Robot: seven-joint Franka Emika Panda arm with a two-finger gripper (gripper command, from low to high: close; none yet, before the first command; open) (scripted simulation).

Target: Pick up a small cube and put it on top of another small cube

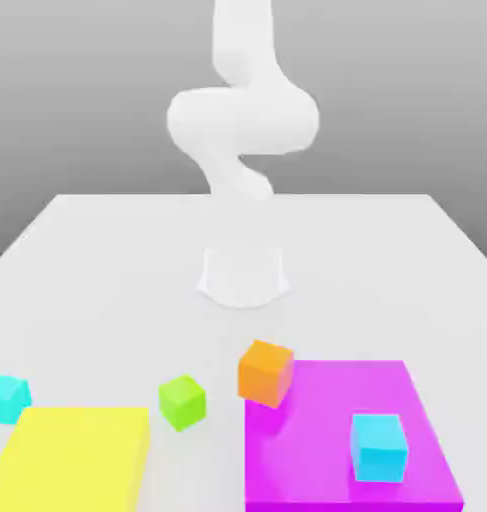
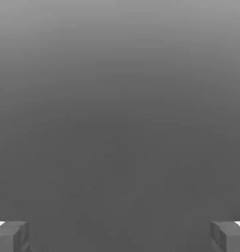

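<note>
We are seeing the table [image 1: 107, 260] and all its objects in the exterior view, with the white arm [image 1: 242, 120] rising at the far edge. The hand view is showing the gripper [image 2: 120, 236] against plain grey, its two fingertips [image 2: 11, 236] standing wide apart with nothing between them: released, holding nothing.

Counting: two cyan cubes, one orange, one lime-green, two flat coloured pads. The small cube [image 1: 8, 398] is sitting on the bare table at the exterior view's left, just beyond the far corner of the yellow pad [image 1: 72, 460]. Another small cube [image 1: 378, 448] is resting on the magenta pad [image 1: 317, 440] at the exterior view's right. The two are lying well apart.

Between them, the lime-green cube [image 1: 182, 402] is sitting on the table near the yellow pad's corner, and the orange cube [image 1: 265, 373] is standing at the magenta pad's far corner, tilted.
</note>
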